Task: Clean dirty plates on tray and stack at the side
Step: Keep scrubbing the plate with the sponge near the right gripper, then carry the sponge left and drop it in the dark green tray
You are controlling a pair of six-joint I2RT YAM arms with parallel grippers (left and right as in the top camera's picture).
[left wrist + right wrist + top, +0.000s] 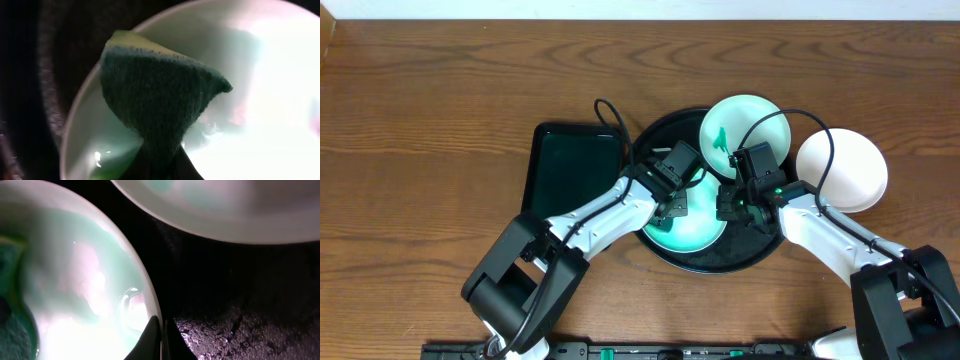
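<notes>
**Plate under the sponge on the tray**

The wiping step is judged to be in hand. A sponge (160, 100) is held pinched in the left tool (677, 207). Its dark green scouring face is turned away from the plate (692, 232) that lies in the tray (720, 262). The right tool (161, 332) is closed to a narrow slit, with its tips set at that plate's rim. Whether the rim is pinched or only pressed cannot be told.

The tray is placed just right of the table's (440, 120) middle, toward the edge nearest the robot. A second plate (745, 130), marked with a green smear, rests over the tray's far rim. A third plate (840, 170), plain white, is set off the tray toward the table's right edge, so one plate of three is judged done.

The plate under the sponge is glossy and pale mint, with strong glare and a greener tint toward its centre. Whether dirt remains cannot be told.

Next, the sponge is to be rubbed across the hollow while the plate is steadied. The plate is then to be carried by its rim onto the third plate. A firm grip is called for, since the thin, glossy rim is likely to slip.
</notes>
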